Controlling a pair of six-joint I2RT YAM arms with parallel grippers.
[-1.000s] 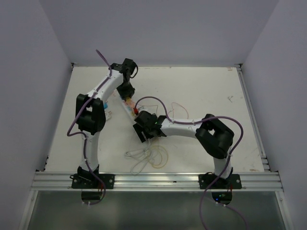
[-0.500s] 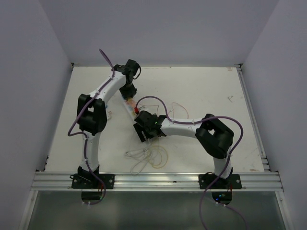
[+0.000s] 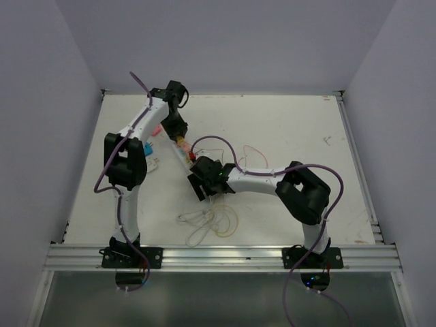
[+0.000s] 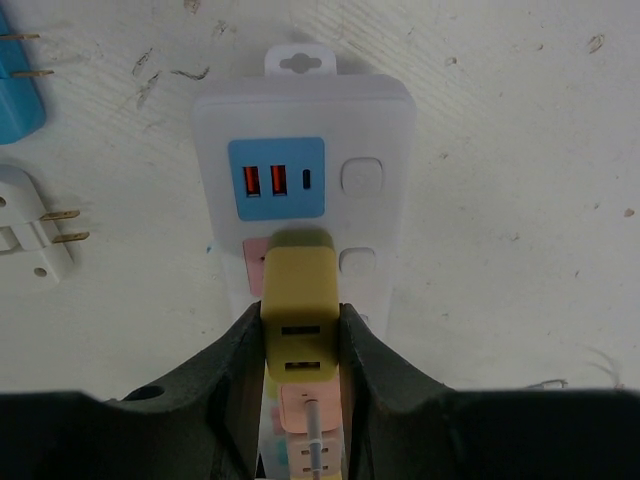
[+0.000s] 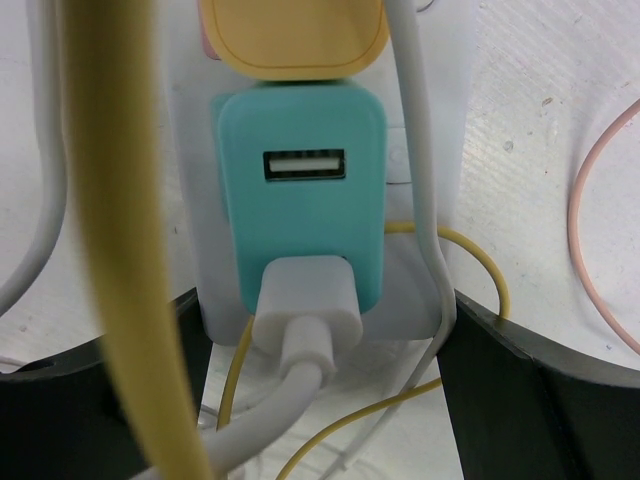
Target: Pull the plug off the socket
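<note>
Item 1, the socket [image 4: 385,125]: white strip. It lay left of the middle of the table [image 3: 293,129], slanting from far-left toward near-right.

Item 2, the plug [image 4: 300,285]: yellow. It stood over the strip's pink outlet face, just below the blue USB face [image 4: 277,178]; its prongs were hidden.

Item 3, my left gripper [image 4: 300,318]: fingers drawn narrow, clamped on the plug's two sides.

Item 4, my right gripper [image 5: 325,300]: fingers spread wide, pressed against both sides of the socket's cord end, flanking a teal plug [image 5: 300,215].

Item 5: blue plug [image 4: 15,95] and white plug [image 4: 30,235], both loose on the table beside the strip's far end.
</note>
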